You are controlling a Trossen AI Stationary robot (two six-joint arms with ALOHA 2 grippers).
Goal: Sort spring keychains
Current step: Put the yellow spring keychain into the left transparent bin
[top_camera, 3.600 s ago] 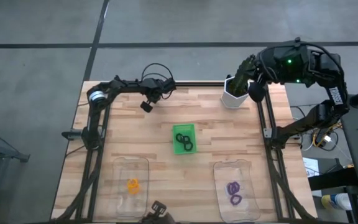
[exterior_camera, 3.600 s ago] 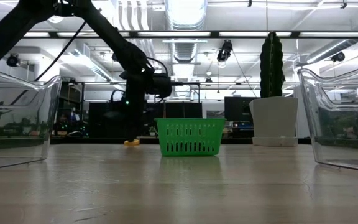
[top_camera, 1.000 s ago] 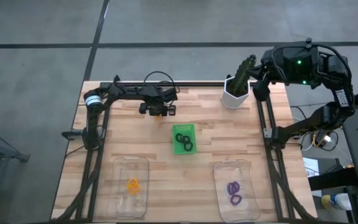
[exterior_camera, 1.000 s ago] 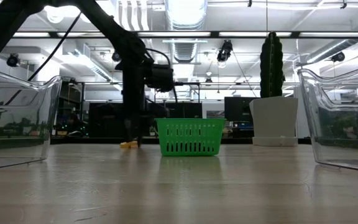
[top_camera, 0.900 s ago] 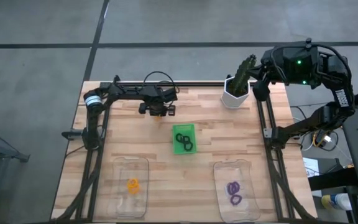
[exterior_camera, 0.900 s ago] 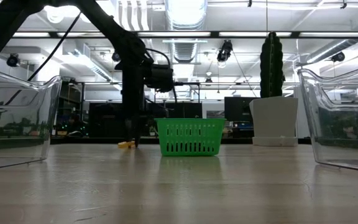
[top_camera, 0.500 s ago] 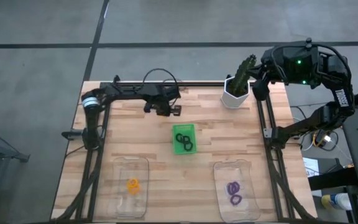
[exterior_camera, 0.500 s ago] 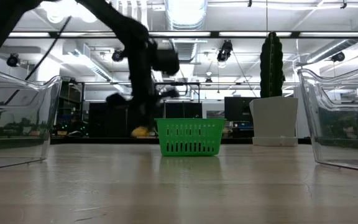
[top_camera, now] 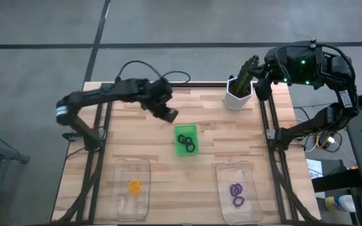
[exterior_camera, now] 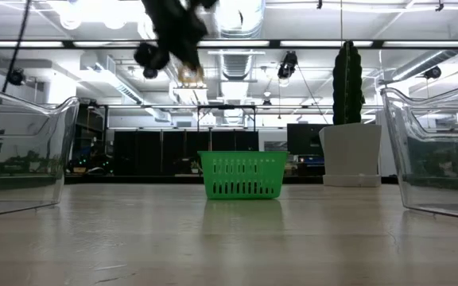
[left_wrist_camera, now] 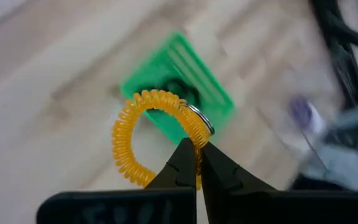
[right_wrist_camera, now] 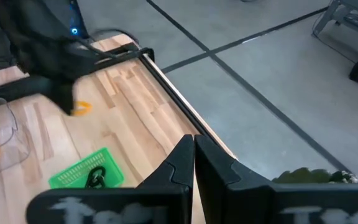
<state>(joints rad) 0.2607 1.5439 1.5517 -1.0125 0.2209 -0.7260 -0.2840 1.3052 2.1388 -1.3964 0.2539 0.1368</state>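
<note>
The left hand is pinched shut on an orange spring keychain, held aloft just left of and beyond the green tray. The coil looks light and springy, likely to wobble, so the stiffer spot by its metal ring seems the best hold. The left wrist view shows this grip closest; the high view shows the right hand, fingers together, parked beyond the cactus pot.

Left arm stretched across the table's far side, left gripper raised well above the tabletop, fingers pinched together on an orange keychain, right arm folded back at the far right corner, right gripper closed, idle
</note>
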